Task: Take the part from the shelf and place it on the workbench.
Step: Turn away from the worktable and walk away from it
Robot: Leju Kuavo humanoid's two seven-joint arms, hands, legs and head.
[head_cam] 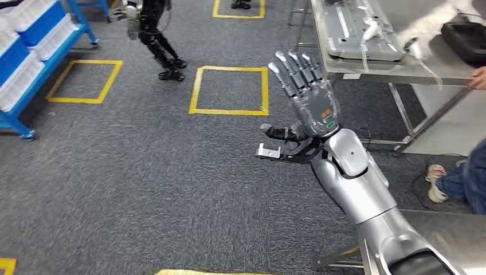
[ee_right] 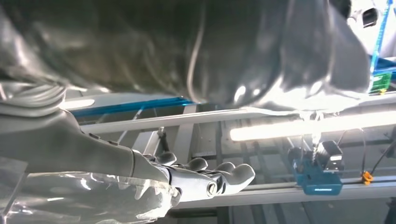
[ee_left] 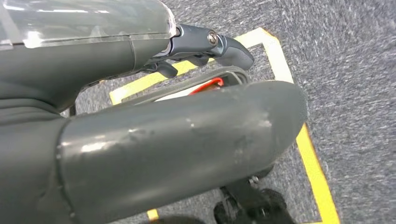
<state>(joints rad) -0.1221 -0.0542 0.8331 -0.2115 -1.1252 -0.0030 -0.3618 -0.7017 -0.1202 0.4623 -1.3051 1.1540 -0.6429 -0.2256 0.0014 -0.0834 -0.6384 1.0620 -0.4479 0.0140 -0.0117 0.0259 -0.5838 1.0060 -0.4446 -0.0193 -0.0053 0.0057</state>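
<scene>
**A:** Starting nearest: seeing the right hand [head_cam: 312,106] lifted in front of the body, fingers [head_cam: 294,71] spreading well apart and gripping nothing.

**B:** Agreeing. Reading the same from the right wrist view, with the fingers stretching out flat and nothing lying between them. Asking about the other side.

**A:** Finding the left hand [ee_left: 177,140] hanging over the carpet [ee_left: 355,56] and a yellow floor marking [ee_left: 317,177]. Not managing to tell whether those fingers are curling in or lying apart.

**B:** Looking for the part, then.

**A:** Spotting the part [head_cam: 358,28] just beyond the fingertips and a little to their right: a grey metal plate in clear wrap, lying flat on the worktop [head_cam: 401,77], away from the near edge.

**B:** Judging neither the placing nor the withdrawal as the step in hand, then, just the open hand being held still as the body moves.

**A:** Advising this: holding the arm still as the body moves, keeping the fingers apart and clear of the loose wrap trailing at the worktop edge, so as not to be dragging the part along.

**B:** Also minding the person's hand [head_cam: 477,77] resting at the worktop edge, well to the right of the fingers.

**A:** Noting last the blue shelf [head_cam: 34,51], far off to the left of the fingers, across the carpet.
</scene>
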